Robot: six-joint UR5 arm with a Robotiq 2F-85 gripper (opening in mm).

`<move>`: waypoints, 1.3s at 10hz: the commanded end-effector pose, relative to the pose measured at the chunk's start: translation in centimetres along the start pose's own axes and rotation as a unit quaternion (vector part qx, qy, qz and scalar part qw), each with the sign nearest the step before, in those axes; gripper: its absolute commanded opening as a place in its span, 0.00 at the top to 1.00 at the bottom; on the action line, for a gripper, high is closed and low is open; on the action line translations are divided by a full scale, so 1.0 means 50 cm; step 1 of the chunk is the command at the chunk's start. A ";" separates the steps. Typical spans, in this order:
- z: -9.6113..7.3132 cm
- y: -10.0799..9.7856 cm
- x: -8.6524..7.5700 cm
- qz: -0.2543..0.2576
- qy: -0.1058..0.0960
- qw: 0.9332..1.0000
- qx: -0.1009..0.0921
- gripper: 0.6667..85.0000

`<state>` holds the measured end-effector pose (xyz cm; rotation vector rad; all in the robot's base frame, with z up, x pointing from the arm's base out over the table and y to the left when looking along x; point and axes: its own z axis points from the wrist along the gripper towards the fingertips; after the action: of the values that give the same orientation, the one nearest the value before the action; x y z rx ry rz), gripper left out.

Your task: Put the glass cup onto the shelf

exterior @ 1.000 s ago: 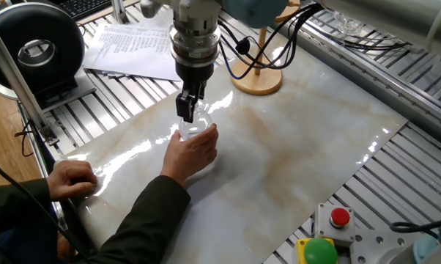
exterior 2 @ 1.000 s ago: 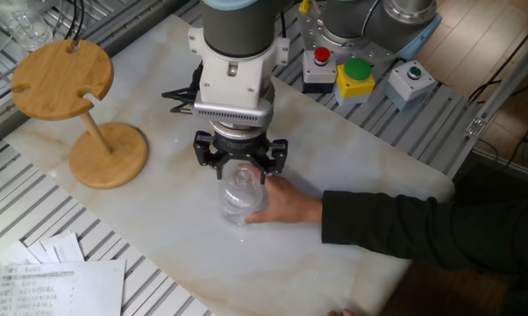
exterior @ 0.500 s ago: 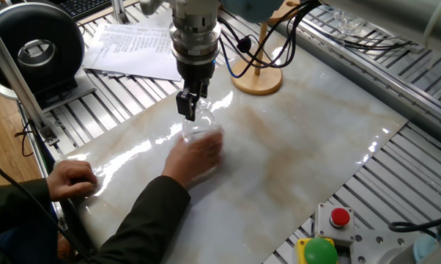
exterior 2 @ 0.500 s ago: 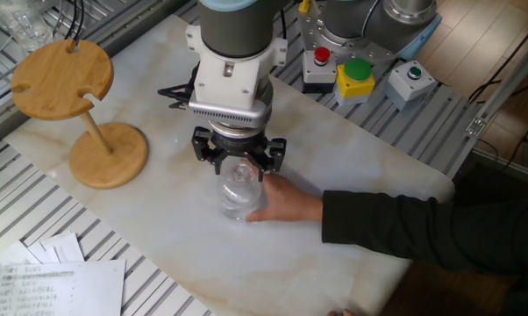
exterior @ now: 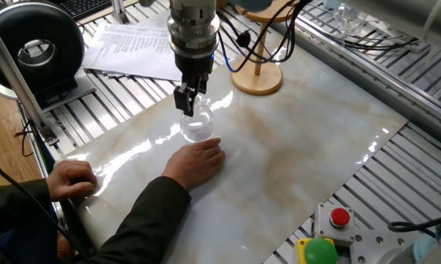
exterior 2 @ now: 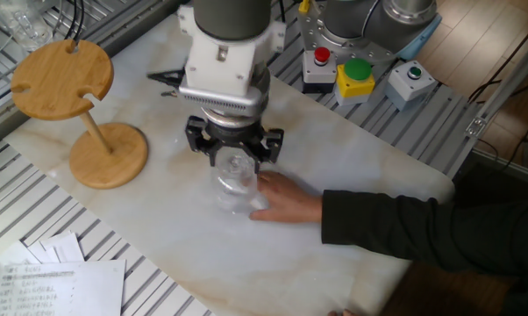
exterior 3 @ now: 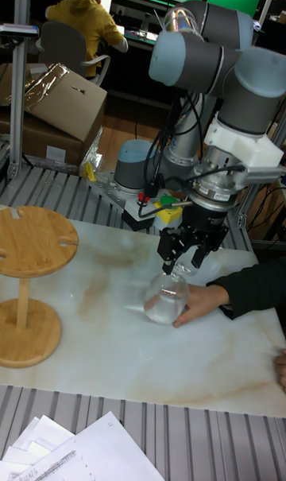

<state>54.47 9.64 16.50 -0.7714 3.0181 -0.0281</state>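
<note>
Under the claw (exterior 3: pixel 185 268), its fingers closed on it, the empty glass cup (exterior 3: pixel 166 297) hangs upside down.

Grey rounded arm joints, white wrist block, ribbed silver collar, black two-finger gripper (exterior 3: pixel 184 267), black cables looping alongside. Dark olive sleeve above the person's hand (exterior: pixel 198 161).

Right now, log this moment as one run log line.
gripper: shut on glass cup | cup: lifted, upside down | person's hand: beside cup | shelf: empty

One glass cup (exterior: pixel 197 126), one shelf (exterior 2: pixel 74 110)
</note>
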 end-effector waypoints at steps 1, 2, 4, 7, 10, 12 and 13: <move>-0.081 -0.053 0.008 -0.034 0.005 0.999 0.002 1.00; -0.105 -0.072 0.013 -0.046 0.008 0.999 -0.007 1.00; -0.158 -0.118 0.020 -0.065 0.014 0.998 -0.003 1.00; -0.176 -0.144 0.017 -0.079 0.009 0.997 0.015 1.00; -0.170 -0.091 -0.026 -0.045 -0.012 0.999 -0.009 1.00; -0.172 -0.099 -0.060 0.028 -0.044 0.999 -0.003 1.00; -0.173 -0.094 -0.074 0.071 -0.057 0.996 -0.011 1.00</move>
<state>58.43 6.14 24.95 -0.7554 2.9690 -0.0103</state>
